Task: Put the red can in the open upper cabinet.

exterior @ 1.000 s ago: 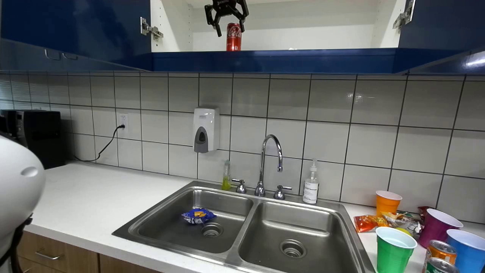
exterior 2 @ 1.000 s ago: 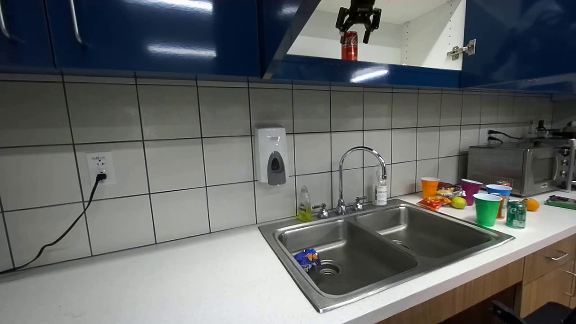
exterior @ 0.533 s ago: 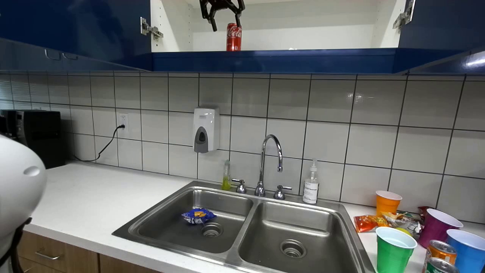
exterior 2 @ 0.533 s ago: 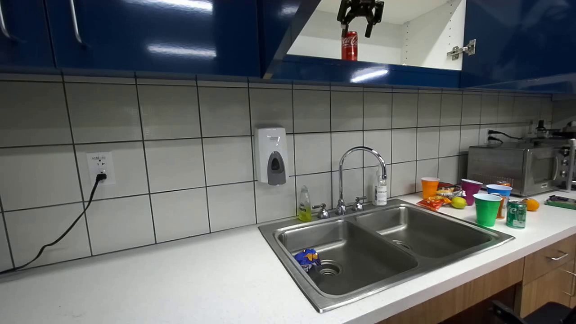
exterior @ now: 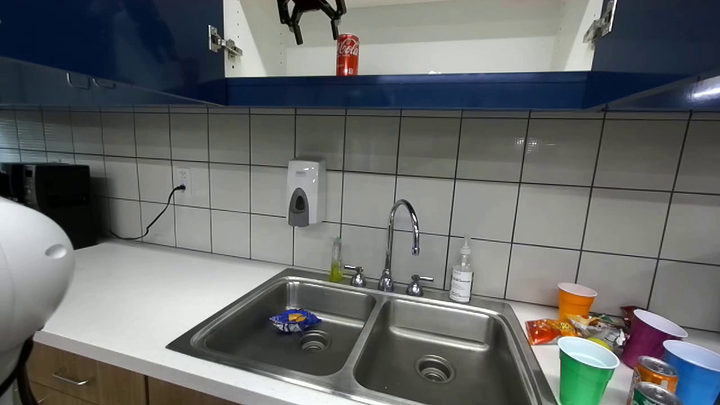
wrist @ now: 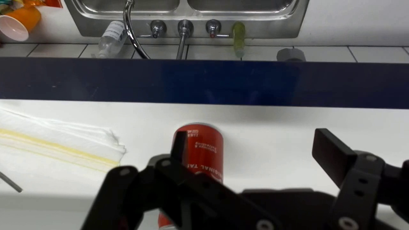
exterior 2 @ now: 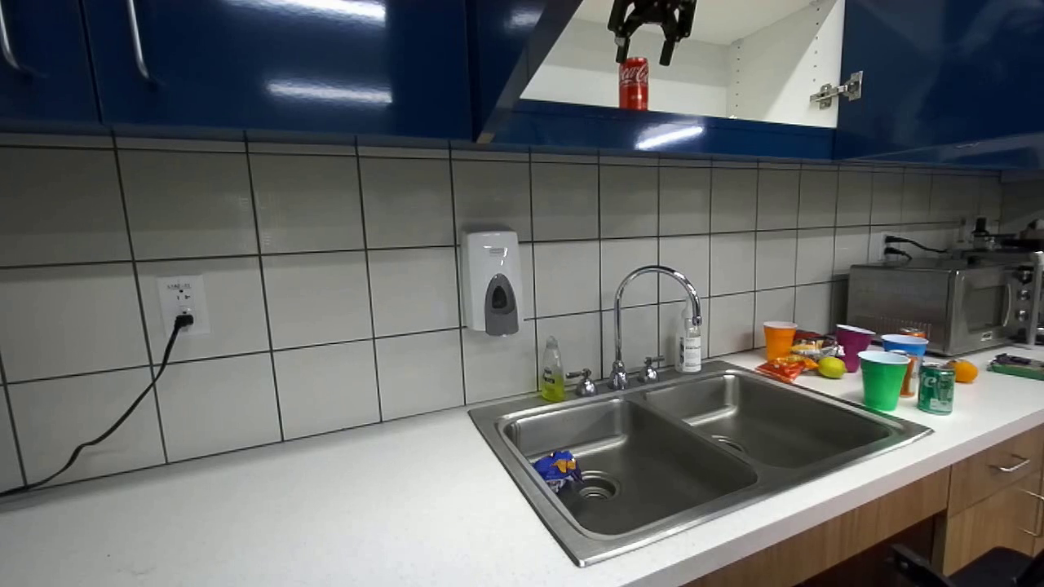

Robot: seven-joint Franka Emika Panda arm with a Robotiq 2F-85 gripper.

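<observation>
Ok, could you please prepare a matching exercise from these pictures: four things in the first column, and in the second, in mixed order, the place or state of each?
Column 1
1) red can
2) blue packet
3) gripper
4) green cup

Column 2
A) on the counter, beside the sink
B) open, gripping nothing
C) standing in the open upper cabinet
D) inside the sink, by a drain

Right pairs: 1-C, 2-D, 3-B, 4-A
</observation>
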